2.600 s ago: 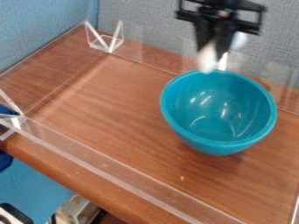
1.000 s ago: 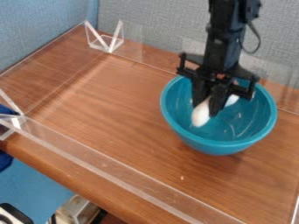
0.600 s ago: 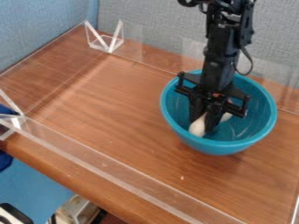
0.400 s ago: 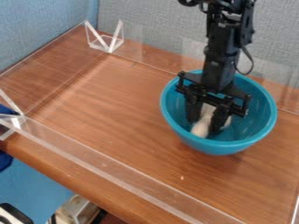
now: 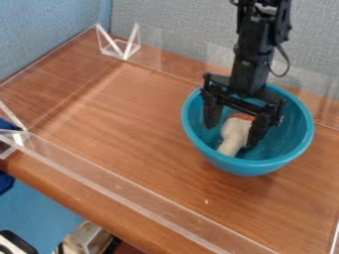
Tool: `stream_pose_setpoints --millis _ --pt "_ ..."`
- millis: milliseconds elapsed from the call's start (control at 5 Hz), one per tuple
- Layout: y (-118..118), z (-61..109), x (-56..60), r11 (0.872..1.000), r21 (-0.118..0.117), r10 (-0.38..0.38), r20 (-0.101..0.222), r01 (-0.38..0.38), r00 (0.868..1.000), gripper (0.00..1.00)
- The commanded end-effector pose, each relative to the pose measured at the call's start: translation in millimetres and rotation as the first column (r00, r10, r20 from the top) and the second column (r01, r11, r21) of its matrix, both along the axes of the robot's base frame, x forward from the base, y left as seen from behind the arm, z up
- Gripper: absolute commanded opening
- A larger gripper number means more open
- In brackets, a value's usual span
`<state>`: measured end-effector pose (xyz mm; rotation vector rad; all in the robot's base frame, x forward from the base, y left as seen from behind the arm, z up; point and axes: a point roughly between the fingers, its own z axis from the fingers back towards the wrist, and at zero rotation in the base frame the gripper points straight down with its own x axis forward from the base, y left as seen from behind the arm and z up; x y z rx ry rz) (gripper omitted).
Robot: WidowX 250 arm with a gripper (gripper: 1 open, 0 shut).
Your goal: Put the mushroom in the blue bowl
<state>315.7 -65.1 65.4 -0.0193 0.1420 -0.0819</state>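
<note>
One mushroom [image 5: 235,137] lies inside the blue bowl [image 5: 294,144]
It rests on the bowl's bottom, between the spread fingers of the gripper [image 5: 241,117], which points down into the bowl; the bowl stands on the right of the wooden table [image 5: 106,109]

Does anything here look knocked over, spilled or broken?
Nothing stands out. The mushroom lies inside the blue bowl, which sits upright on the wooden table. The open end effector hangs just above it.
</note>
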Motion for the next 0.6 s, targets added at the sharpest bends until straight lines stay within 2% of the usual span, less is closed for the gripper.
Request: stream_pose_setpoints --millis 0,400 --pt "-6 20.0 10.4 1.000 0.010 -0.022 0.054 0.022 0.998 1.00" --pt "-15 37.1 14.4 0.998 0.026 -0.054 0.078 0.052 0.995 1.00"
